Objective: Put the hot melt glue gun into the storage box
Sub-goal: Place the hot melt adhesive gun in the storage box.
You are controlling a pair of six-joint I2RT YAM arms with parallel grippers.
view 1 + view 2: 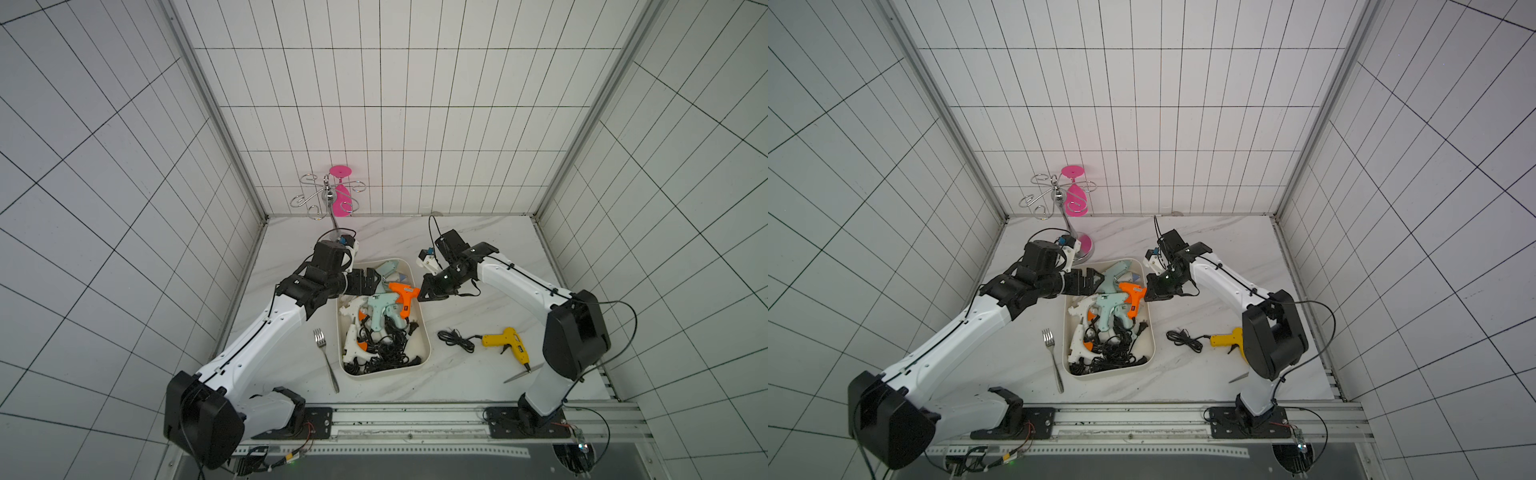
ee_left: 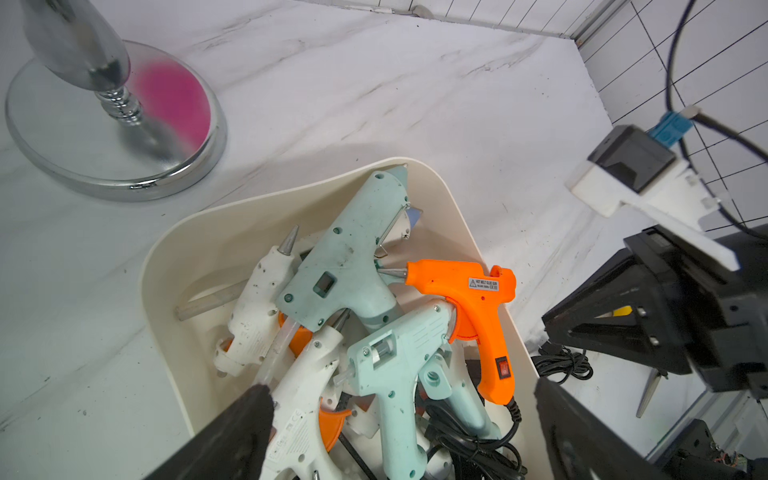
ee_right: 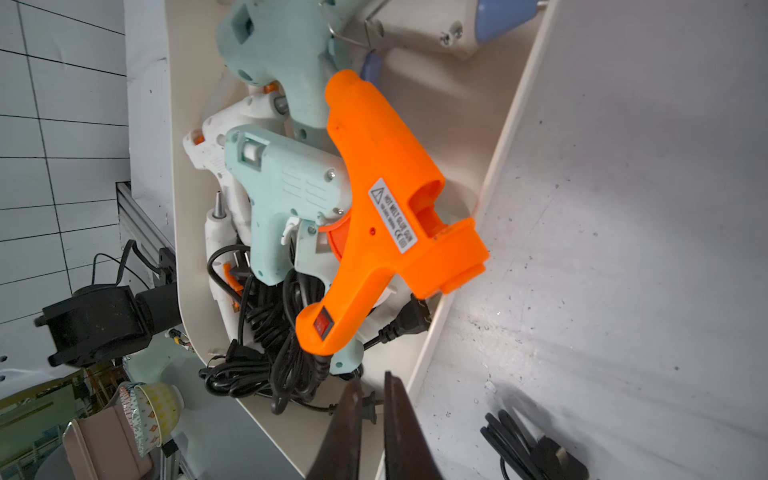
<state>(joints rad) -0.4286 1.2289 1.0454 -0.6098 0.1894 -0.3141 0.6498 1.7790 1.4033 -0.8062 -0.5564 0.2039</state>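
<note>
Orange gun (image 3: 368,160): "HOT MELT GLUE GUN"

Setup's inside a booth of white tiles with dark grout lines: a back wall (image 1: 407,124) plus two side walls (image 1: 83,208) that fan outward in both top views, joined at the corners by pale metal posts (image 1: 220,120). The worktop (image 1: 478,249) is a white marble-look slab with faint grey veins, kinda scuffed and speckled with dark marks in the wrist views, and a slotted aluminium rail (image 1: 415,424) runs along its near edge. Lighting's soft and even, just mild shadows on the slab.
</note>
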